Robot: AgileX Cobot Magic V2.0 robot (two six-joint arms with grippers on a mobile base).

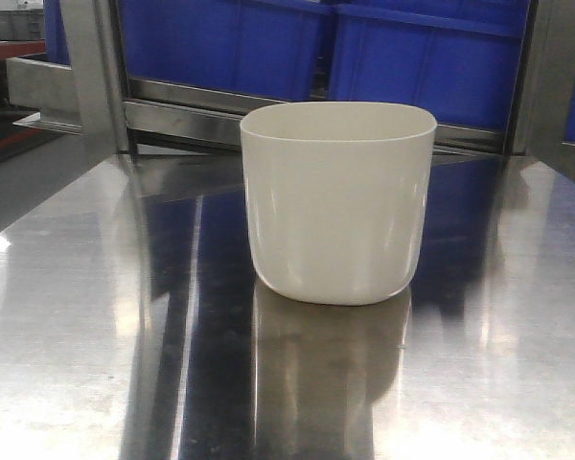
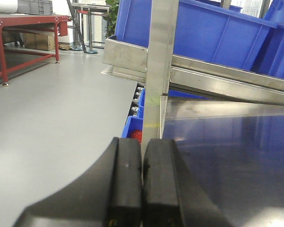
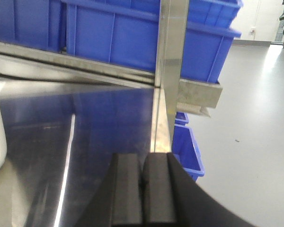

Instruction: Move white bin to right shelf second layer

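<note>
The white bin is a small tub made of smooth, shiny plastic, the colour of cream. Its top rim is a long shape with round corners, and its sides lean in a little toward a rounded bottom. It has no handles and it looks empty at the top. It stands upright on the steel table, closer to the back edge than to the front, and nothing touches it. The table top is flat, hard and so shiny that it works like a mirror, showing the tub and some blue under it. Behind the back edge are big blue crates of dull plastic with thick rims, sitting on a grey steel rail. A tall flat steel post stands at the back left corner of the table, with grey floor and a red table far off beside it. The left gripper is by the left edge, its black blocky pads pressed tight together with nothing between them. The right gripper is by the right edge, clenched the same way and holding nothing, with a bit of the tub at the far left of its view
</note>
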